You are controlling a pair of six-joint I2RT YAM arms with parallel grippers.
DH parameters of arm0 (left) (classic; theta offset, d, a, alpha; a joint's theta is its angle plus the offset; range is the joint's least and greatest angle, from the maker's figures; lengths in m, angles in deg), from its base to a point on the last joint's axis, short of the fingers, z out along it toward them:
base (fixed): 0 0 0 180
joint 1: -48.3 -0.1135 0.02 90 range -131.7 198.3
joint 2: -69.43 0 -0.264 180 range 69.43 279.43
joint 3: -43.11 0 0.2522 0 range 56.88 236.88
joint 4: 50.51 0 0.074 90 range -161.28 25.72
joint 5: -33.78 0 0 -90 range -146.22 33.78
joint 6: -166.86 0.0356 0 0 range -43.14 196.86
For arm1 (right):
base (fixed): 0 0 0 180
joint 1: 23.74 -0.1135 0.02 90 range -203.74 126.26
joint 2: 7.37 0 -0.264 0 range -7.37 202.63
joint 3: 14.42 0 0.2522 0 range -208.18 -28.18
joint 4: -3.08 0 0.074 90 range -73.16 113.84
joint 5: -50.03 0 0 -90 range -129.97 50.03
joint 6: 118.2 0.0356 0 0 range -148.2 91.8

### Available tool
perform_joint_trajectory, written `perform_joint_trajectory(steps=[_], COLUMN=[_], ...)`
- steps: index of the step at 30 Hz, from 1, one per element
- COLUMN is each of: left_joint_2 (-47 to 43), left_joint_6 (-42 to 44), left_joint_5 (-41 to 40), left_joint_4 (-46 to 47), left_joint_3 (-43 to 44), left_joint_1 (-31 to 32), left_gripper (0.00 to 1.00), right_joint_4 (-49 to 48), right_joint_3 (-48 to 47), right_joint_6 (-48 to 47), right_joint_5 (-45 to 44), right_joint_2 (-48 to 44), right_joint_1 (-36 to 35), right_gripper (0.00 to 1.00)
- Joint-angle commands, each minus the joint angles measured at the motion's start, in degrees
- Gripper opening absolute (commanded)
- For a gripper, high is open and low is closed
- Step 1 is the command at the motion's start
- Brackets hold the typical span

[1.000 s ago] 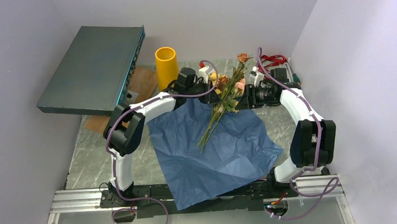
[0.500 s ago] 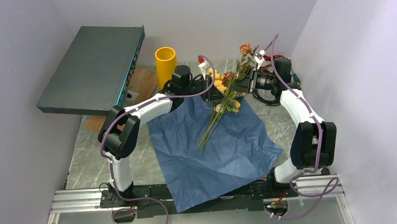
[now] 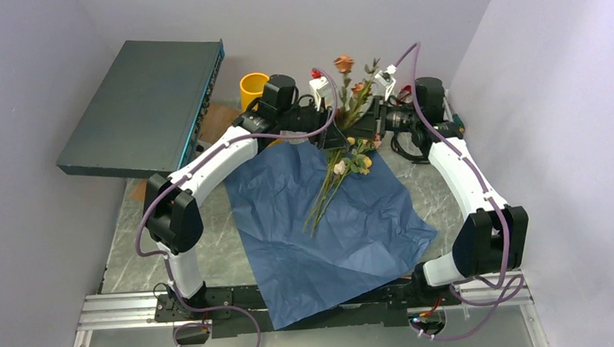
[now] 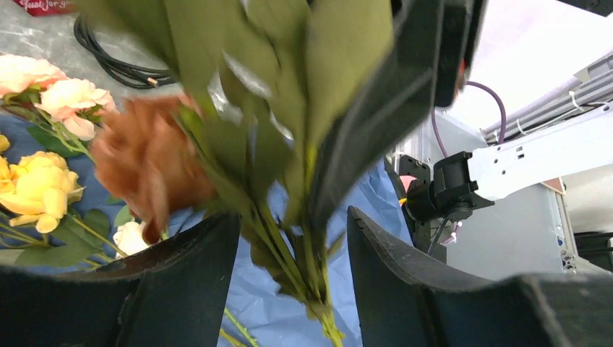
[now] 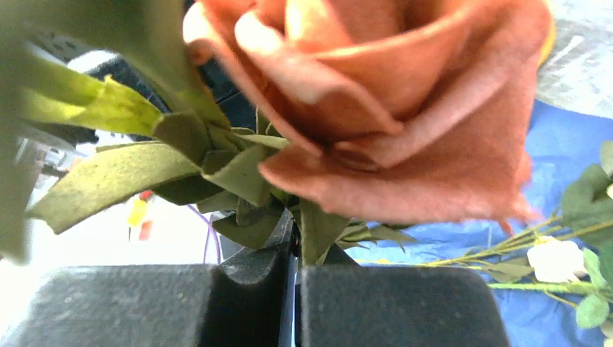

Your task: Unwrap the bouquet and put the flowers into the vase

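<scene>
We have our right gripper [image 5: 293,273] pinched tight on some flowers [image 3: 344,63], heads up, stems down | left gripper [image 4: 293,238] apart, a finger each side of them | vase [image 3: 252,88] stands to their left, nearer our left arm [image 3: 209,158] | other flowers [image 3: 350,162] lie on blue paper [image 3: 345,226]

Mostly hidden behind the left arm [image 3: 217,152], upper centre of the top view: the vase [image 3: 251,87]. Blurred across the left wrist view: flowers [image 4: 148,170], leaves. Cut off by the right wrist view's top edge: a rose [image 5: 390,108].

Unwrapped flowers [image 3: 349,162] (orange-yellow vase [image 3: 251,88] upright)
</scene>
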Motion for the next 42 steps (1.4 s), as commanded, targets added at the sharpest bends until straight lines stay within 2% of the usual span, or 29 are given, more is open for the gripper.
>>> perform_joint_trajectory(steps=[1,2,4,5,6,7,9,10,15,18,22,24,26,30,34,38,42], left_joint_2=[0.04,0.26,0.32,-0.08,-0.59,-1.32,-3.25,-5.05,-11.74,-14.50,-15.62,-16.04,-15.73,-11.67,-9.35,-8.03,-8.06], left_joint_6=[4.91,5.28,6.68,7.27,7.87,8.38,7.90,6.88,5.20,5.29,7.74,10.47,14.75,17.72,17.83,17.18,16.30], left_joint_5=[1.33,1.46,1.09,0.30,-0.32,-0.53,-0.54,-0.26,-3.40,-10.08,-24.46,-32.50,-37.80,-46.81,-47.36,-47.03,-47.17], left_joint_4=[-9.56,-10.51,-12.64,-13.43,-14.17,-14.66,-14.14,-12.51,-5.39,-0.69,4.71,10.23,16.07,18.66,23.49,22.76,21.45], left_joint_3=[5.66,6.21,6.89,6.72,6.36,5.85,3.96,2.69,-2.46,-1.55,3.82,5.12,6.31,14.48,17.62,19.41,17.15], left_joint_1=[0.37,0.48,0.62,0.62,0.56,0.35,-0.56,-1.12,-4.25,-6.84,-10.94,-11.89,-12.35,-13.52,-16.08,-17.47,-18.59], left_gripper=[0.58,0.52,0.28,0.20,0.12,0.08,0.04,0.04,0.00,0.00,0.00,0.00,0.00,0.00,0.00,0.00,0.00], right_joint_4=[10.63,11.55,11.44,11.36,11.54,11.91,12.78,13.35,10.01,9.59,10.62,11.04,11.38,12.64,12.69,12.57,11.59], right_joint_3=[-5.02,-5.69,-6.89,-7.48,-8.29,-9.31,-11.36,-12.40,-14.54,-13.74,-10.12,-8.60,-7.52,-7.35,-6.62,-5.73,-4.09], right_joint_6=[-12.86,-13.47,-13.10,-12.95,-12.99,-13.07,-12.93,-12.92,-8.15,-7.20,-8.10,-8.36,-8.99,-11.14,-11.77,-12.80,-14.39], right_joint_5=[-0.18,-0.36,-0.87,-1.49,-2.10,-2.61,-4.33,-5.62,-8.11,-9.41,-11.48,-12.05,-13.11,-14.68,-15.77,-16.09,-17.75], right_joint_2=[-2.29,-2.19,-2.40,-2.59,-2.78,-2.94,-3.44,-3.86,-6.62,-8.07,-9.63,-9.83,-10.07,-9.98,-10.07,-10.75,-11.59], right_joint_1=[-3.70,-4.06,-4.25,-4.25,-4.21,-4.24,-4.17,-4.05,-1.49,-0.34,-0.25,-0.27,-0.30,-0.30,-0.31,-0.36,-0.35], right_gripper=[0.00,0.00,0.00,0.02,0.13,0.28,0.54,0.61,0.81,0.86,0.92,0.96,0.99,1.00,1.00,1.00,1.00])
